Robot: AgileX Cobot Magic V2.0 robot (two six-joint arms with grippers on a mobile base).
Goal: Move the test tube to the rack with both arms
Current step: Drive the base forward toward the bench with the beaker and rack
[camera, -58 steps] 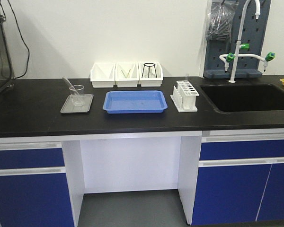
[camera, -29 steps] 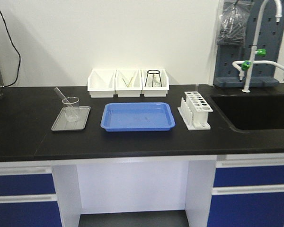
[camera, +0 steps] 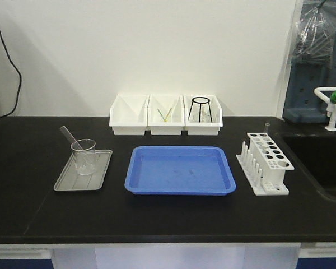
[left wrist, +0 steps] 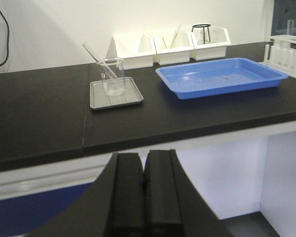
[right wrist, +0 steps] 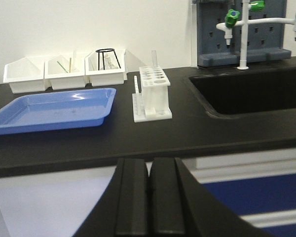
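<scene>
The test tube (camera: 69,136) leans in the glass beaker (camera: 84,157), rim up & out to the left, foot inside. The beaker stands on the grey tray (camera: 64,185) at the left end of the table (camera: 22,218). The rack (camera: 267,163) is well apart on the right, w/ the blue tray (camera: 182,190) btw them & the sink (camera: 325,162) just beyond. A second tube (camera: 267,128) already stands in the rack's far corner hole.

We see both hands low, in front of the table edge, w/ nothing in them. The left hand (left wrist: 144,170) has its jaws pressed together, the right hand (right wrist: 149,173) the same.

Risks as we judge them:
- A pinch on the slanted tube may lever the beaker over or skid it on the tray, b/c the tube bears on the lip.
- Smooth glass can slip or crack at the arm-to-arm pass.
- At the rack, an off-centre or tilted entry would hit the top plate & shove the light rack, poss. toward the sink.
</scene>
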